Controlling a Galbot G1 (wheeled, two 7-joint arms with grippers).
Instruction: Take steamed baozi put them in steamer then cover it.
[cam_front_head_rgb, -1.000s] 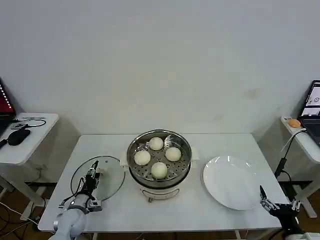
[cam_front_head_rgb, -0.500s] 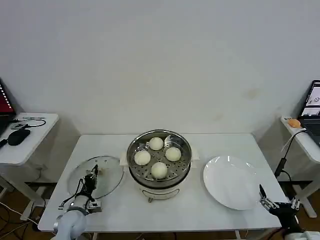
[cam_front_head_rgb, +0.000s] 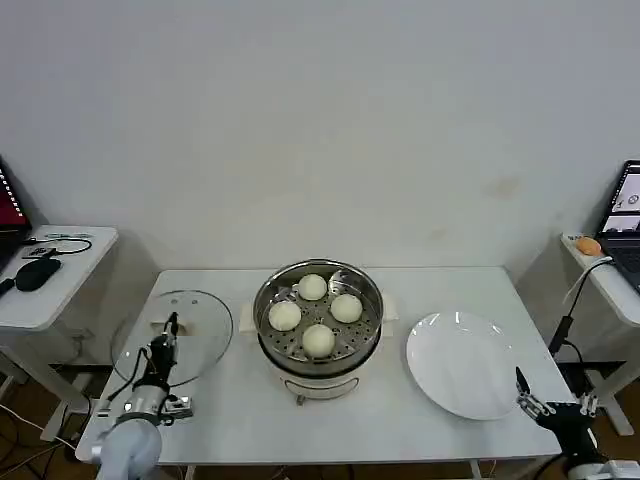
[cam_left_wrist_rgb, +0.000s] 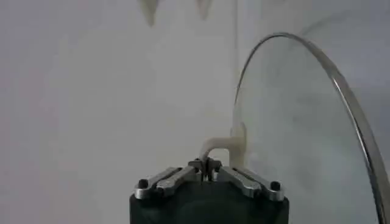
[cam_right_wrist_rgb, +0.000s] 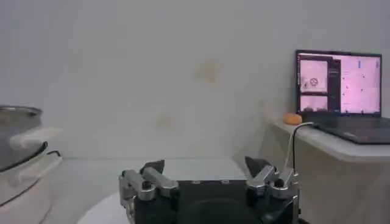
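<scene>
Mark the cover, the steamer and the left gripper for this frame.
cover (cam_front_head_rgb: 195, 318), head view, on the glass.
steamer (cam_front_head_rgb: 266, 345), head view, on the steel wall.
left gripper (cam_left_wrist_rgb: 207, 167), left wrist view, fingertips shut on the cover's handle.

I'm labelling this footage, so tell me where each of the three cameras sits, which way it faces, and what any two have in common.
Head view: high on the robot, looking down at the table, steamer, plate; left gripper and right gripper show low.
Left wrist view: behind the left gripper, shut on the cover handle.
Right wrist view: behind the open right gripper, facing a laptop.
Shared: the head and left wrist views both show the cover.
</scene>
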